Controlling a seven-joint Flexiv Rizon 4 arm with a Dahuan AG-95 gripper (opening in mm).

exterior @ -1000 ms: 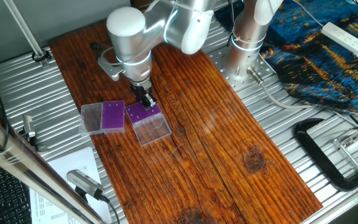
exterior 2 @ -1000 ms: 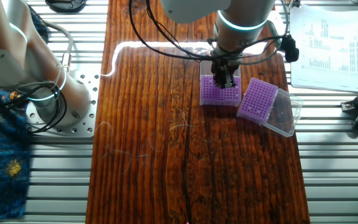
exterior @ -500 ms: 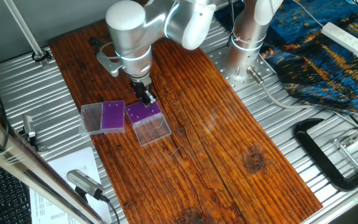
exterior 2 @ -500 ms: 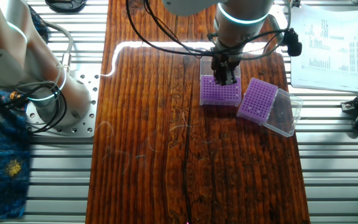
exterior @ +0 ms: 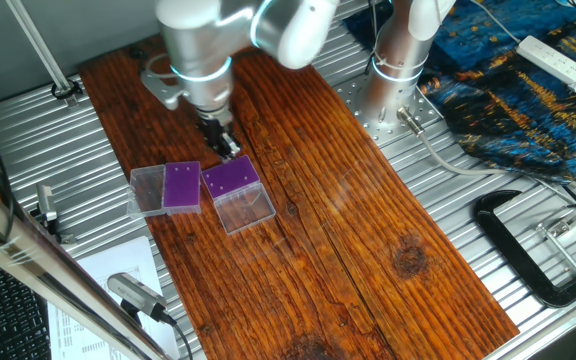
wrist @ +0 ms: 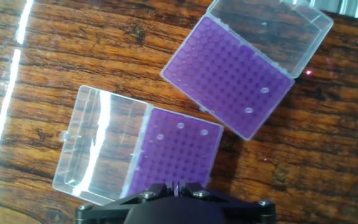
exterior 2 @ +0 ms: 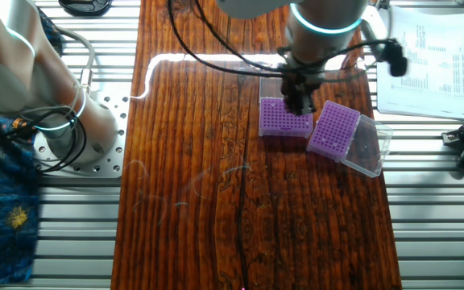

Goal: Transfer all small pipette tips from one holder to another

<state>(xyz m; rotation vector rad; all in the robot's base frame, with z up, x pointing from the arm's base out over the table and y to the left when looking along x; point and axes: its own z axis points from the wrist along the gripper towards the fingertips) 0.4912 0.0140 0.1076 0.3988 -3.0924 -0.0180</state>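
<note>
My gripper (exterior: 228,148) hangs just above the back edge of the lighter purple boxy holder (exterior: 231,178), whose clear lid (exterior: 248,208) lies open in front. In the hand view this holder (wrist: 179,155) sits under the fingertips, with three small pipette tips (wrist: 180,126) showing as pale dots. The darker, flatter rack (wrist: 229,74) lies up and to the right, holding two tips (wrist: 264,90). The jaws of my gripper (wrist: 176,185) are almost together, with a thin pale sliver between them. In the other fixed view my gripper (exterior 2: 303,105) is over the lighter holder (exterior 2: 280,121), beside the darker rack (exterior 2: 333,129).
Both racks rest on a wooden board (exterior: 368,230) on a ribbed metal table. The arm's base (exterior: 398,60) stands at the back. A black clamp (exterior: 528,250) lies at the right, and paper sheets (exterior 2: 421,56) lie beside the board.
My gripper has lifted off the lighter holder and shifted slightly toward the darker rack, with the arm's wrist swinging the same way. Neither rack has moved.
</note>
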